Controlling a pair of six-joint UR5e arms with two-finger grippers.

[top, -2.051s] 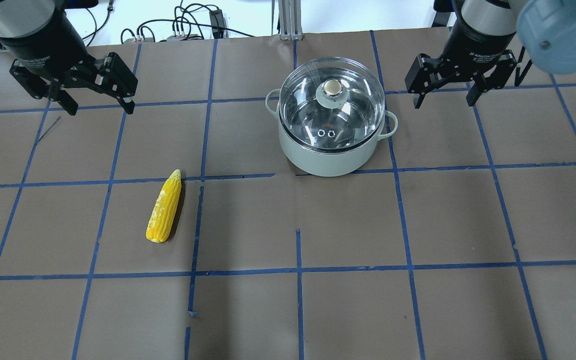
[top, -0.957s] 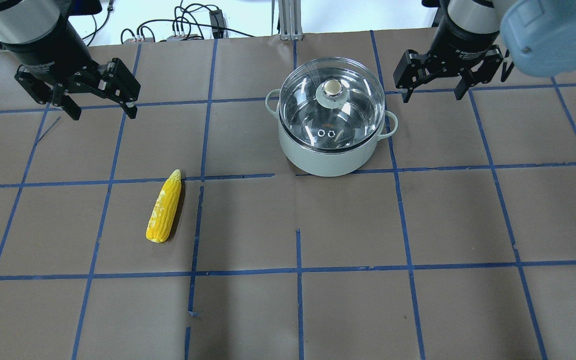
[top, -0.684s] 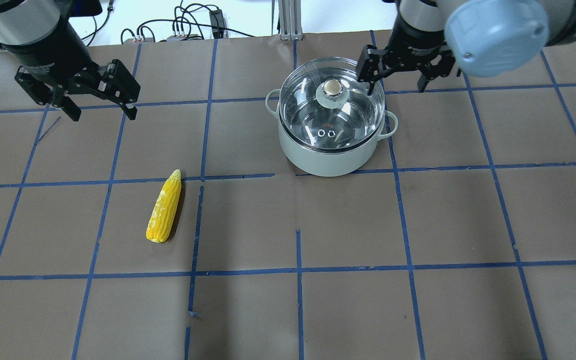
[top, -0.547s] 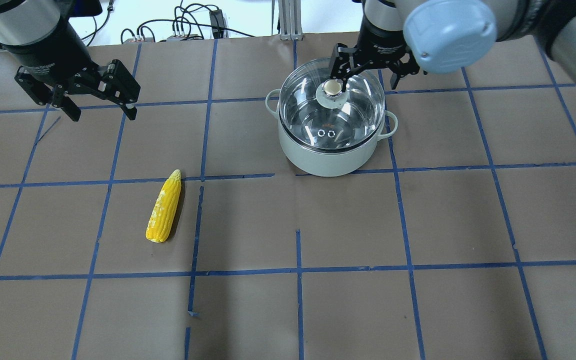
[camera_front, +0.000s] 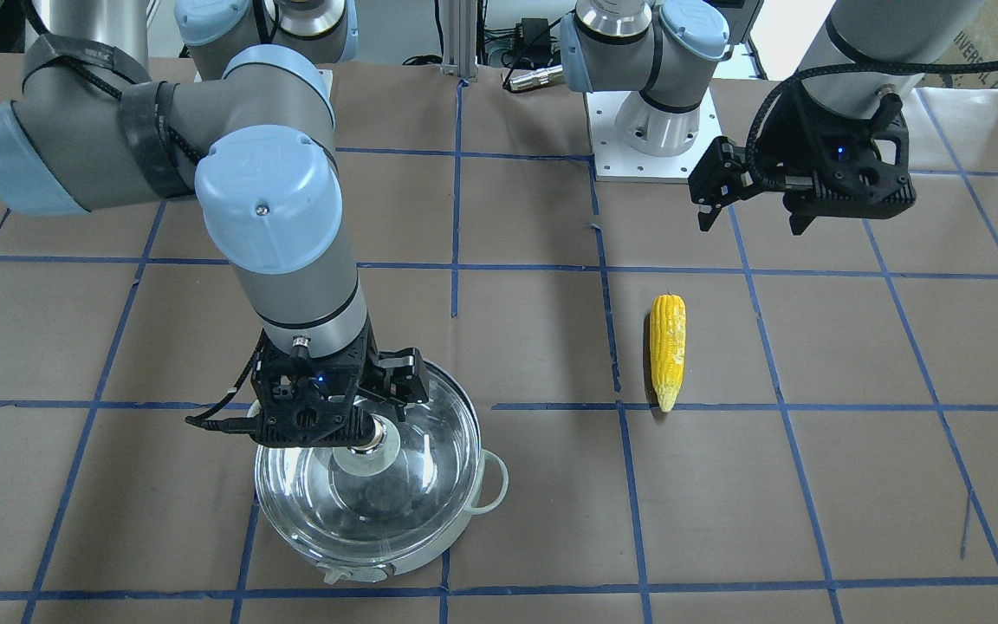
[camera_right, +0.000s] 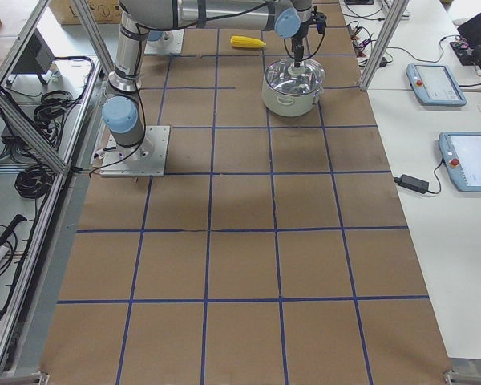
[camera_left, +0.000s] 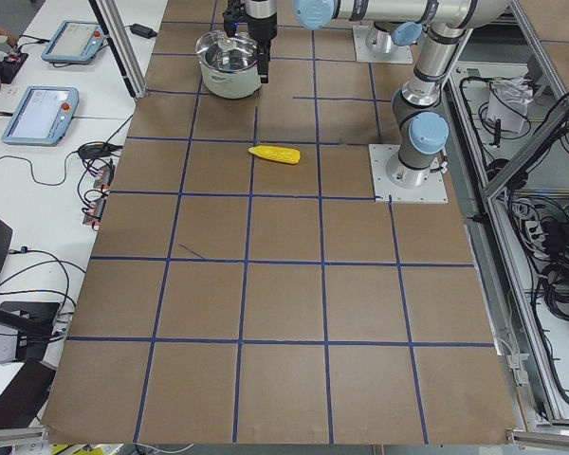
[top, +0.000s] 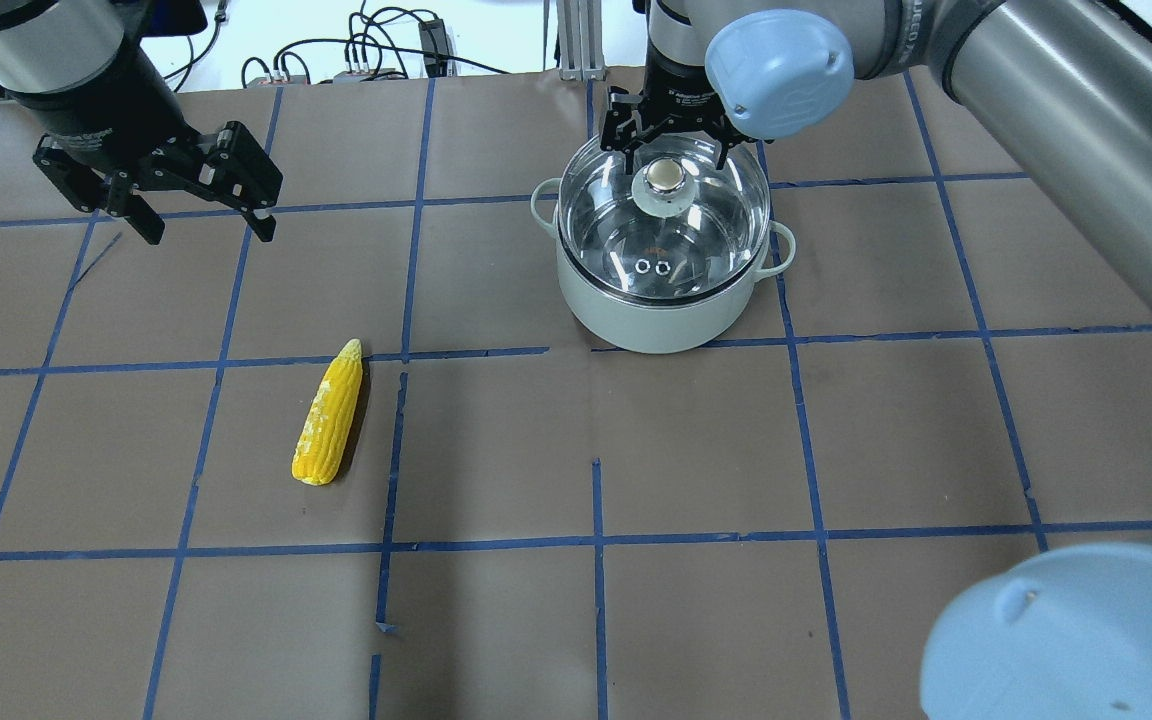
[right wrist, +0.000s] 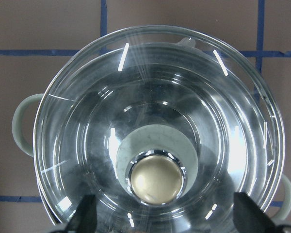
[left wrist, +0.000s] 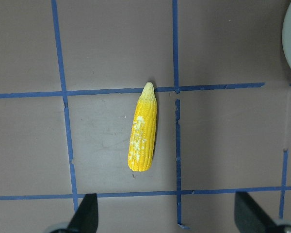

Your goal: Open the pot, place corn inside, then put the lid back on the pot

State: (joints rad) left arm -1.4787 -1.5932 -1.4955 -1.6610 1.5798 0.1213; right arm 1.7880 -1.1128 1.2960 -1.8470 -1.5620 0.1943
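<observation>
Overhead exterior: no step of the task is complete; the lid grasp is only in approach.

Nearest, the corn (top: 328,415) lies flat on the table (top: 836,450), untouched and well apart from the pot (top: 636,320). Farther on, the lid (top: 616,215) sits seated on the pot, which is closed. Above it the right gripper (top: 674,152) hovers over the knob (top: 664,177), jaws spread. The left gripper (top: 208,225) hangs spread and empty, clear of the corn. Outstanding, by judgement: lift lid, load corn, refit lid. Only the right wrist view shows the knob roughly centred between the spread fingertips. Only the left wrist view shows the corn ahead of the open fingers. The front-facing view shows the gripper low over the lid, but contact cannot be told.
</observation>
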